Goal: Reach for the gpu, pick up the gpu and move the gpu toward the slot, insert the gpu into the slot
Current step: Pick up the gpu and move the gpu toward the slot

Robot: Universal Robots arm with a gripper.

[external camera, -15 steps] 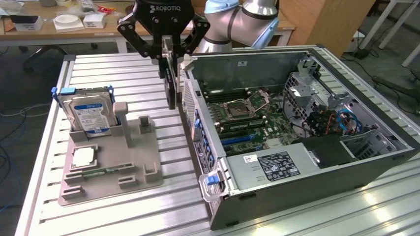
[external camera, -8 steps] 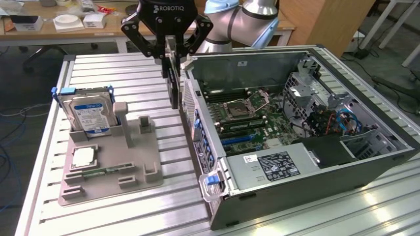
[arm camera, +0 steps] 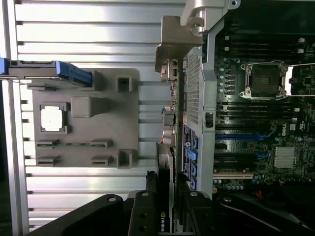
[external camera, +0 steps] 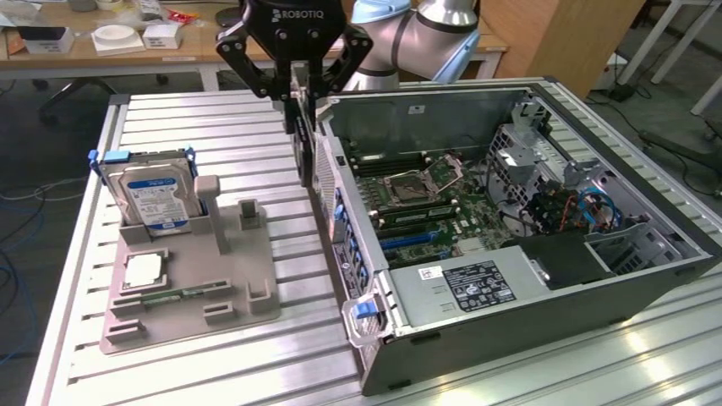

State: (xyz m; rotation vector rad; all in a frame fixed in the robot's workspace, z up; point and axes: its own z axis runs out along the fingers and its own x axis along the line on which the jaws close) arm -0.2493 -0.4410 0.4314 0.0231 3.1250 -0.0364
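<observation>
While the hand (external camera: 300,91) clasps it, the thin dark gpu (external camera: 303,148) hangs upright.

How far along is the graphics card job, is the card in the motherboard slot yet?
Not yet. Pickup looks done: the gripper is closed on the gpu, holding it on edge in the air just outside the open case. The blue slot inside is bare, so carrying the card over and inserting it remain.

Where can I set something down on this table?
Bare table past the tray's far end, and along the near edge before tray and case. Crowded: the gap between tray and case, where the pincer holds the gpu.
</observation>
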